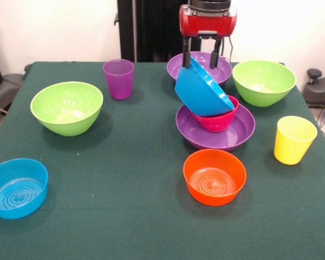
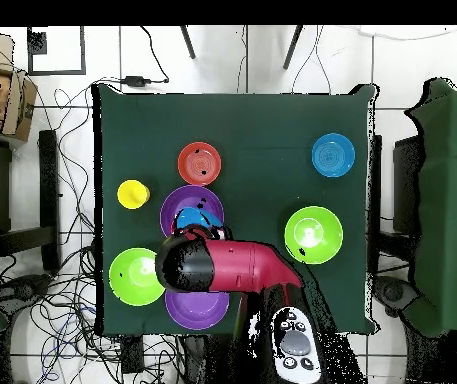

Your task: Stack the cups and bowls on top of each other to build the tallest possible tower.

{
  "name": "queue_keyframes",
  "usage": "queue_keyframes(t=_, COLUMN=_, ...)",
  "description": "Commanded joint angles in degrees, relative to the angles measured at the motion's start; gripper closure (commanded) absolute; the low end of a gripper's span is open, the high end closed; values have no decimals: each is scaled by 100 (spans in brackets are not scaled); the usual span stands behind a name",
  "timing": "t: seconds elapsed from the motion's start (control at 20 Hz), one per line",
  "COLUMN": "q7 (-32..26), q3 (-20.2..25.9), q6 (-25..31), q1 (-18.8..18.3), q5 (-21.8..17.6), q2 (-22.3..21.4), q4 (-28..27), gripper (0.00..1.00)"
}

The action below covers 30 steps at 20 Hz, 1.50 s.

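Observation:
My gripper [image 1: 200, 58] is shut on the rim of the large blue bowl [image 1: 203, 89], which hangs steeply tilted. The bowl's lower side reaches the small red-pink bowl [image 1: 218, 121]. That bowl sits inside a wide purple bowl [image 1: 216, 140], the base of the tower. In the overhead view the arm [image 2: 222, 265] covers the gripper, and only part of the blue bowl [image 2: 194, 220] shows inside the purple bowl [image 2: 172, 205]. The purple cup [image 1: 118, 78] stands at the back left. The yellow cup [image 1: 294, 139] is at the right.
A second wide purple bowl [image 1: 226, 70] sits behind the gripper. Lime green bowls stand at the left [image 1: 66, 107] and back right [image 1: 264, 81]. An orange bowl [image 1: 214, 176] is in front of the tower. A small blue bowl [image 1: 16, 188] sits at the front left corner.

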Motion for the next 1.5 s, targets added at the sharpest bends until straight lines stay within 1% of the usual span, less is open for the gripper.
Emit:
queue_keyframes(t=0.05, q7=620, q3=355, q6=-261, q1=-113, q5=-58, q2=300, q4=-101, gripper=0)
queue_keyframes(t=0.25, q7=534, q3=459, q6=-506, q1=-282, q5=-135, q2=548, q4=-144, gripper=0)
queue_keyframes(t=0.35, q7=494, q3=431, q6=-578, q1=-262, q5=-226, q2=573, q4=-172, gripper=0)
queue_keyframes(t=0.5, q7=523, q3=442, q6=-678, q1=-280, q5=-219, q2=571, q4=-158, gripper=0)
queue_keyframes(t=0.55, q7=533, q3=446, q6=-711, q1=-286, q5=-217, q2=571, q4=-153, gripper=100)
queue_keyframes(t=0.6, q7=542, q3=399, q6=-651, q1=-244, q5=-205, q2=574, q4=-188, gripper=100)
queue_keyframes(t=0.7, q7=378, q3=454, q6=-439, q1=-256, q5=-236, q2=573, q4=-268, gripper=100)
queue_keyframes(t=0.95, q7=456, q3=479, q6=-492, q1=-275, q5=-175, q2=555, q4=-202, gripper=100)
queue_keyframes(t=1.5, q7=487, q3=367, q6=-146, q1=-92, q5=-101, q2=370, q4=-297, gripper=100)
